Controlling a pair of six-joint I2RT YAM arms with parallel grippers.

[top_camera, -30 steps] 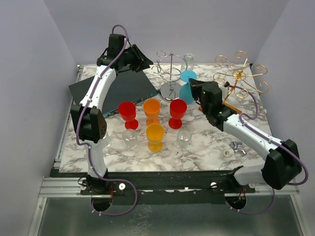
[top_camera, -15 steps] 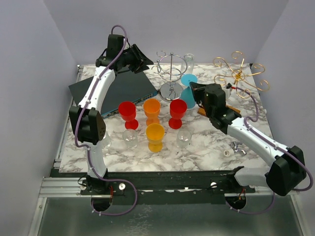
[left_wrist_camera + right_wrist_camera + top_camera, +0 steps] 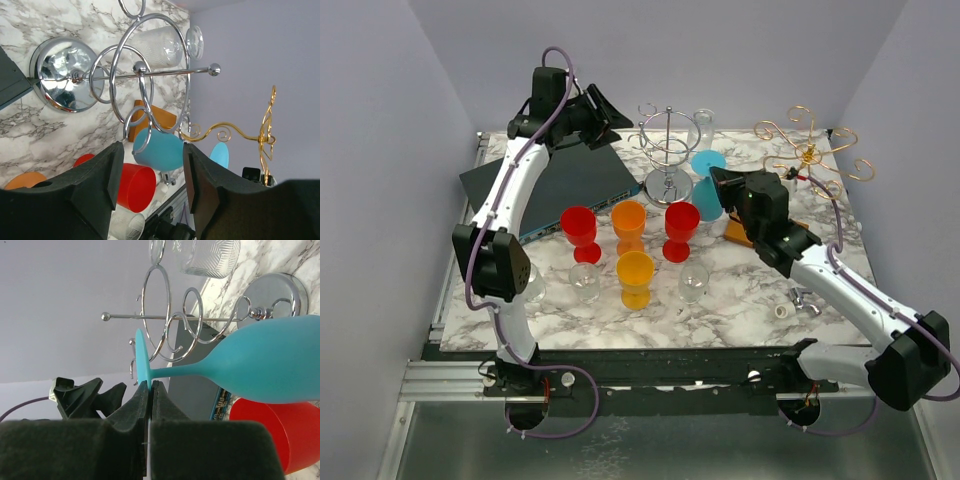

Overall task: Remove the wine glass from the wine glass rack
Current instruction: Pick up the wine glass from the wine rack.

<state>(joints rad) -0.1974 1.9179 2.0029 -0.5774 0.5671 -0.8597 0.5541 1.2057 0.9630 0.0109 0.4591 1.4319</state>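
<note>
My right gripper (image 3: 722,184) (image 3: 150,388) is shut on the rim of the foot of a blue wine glass (image 3: 703,192) (image 3: 265,367). It holds the glass upside down, above the table, just right of the chrome wine glass rack (image 3: 667,150) (image 3: 170,335). In the left wrist view the blue bowl (image 3: 160,148) overlaps a chrome loop (image 3: 137,75), so I cannot tell if they touch. A clear glass (image 3: 703,124) (image 3: 160,46) hangs on the rack's far side. My left gripper (image 3: 605,110) (image 3: 150,190) is open and empty, left of the rack.
A gold wire rack (image 3: 810,155) stands at the back right. Red cups (image 3: 579,225), orange cups (image 3: 635,272) and small clear glasses (image 3: 693,282) stand in front of the chrome rack. A dark box (image 3: 560,180) lies at left and a wooden block (image 3: 738,233) under my right arm.
My right gripper has moved right and slightly up with the blue glass, drawing it away from the chrome rack. My left arm has lifted slightly.
</note>
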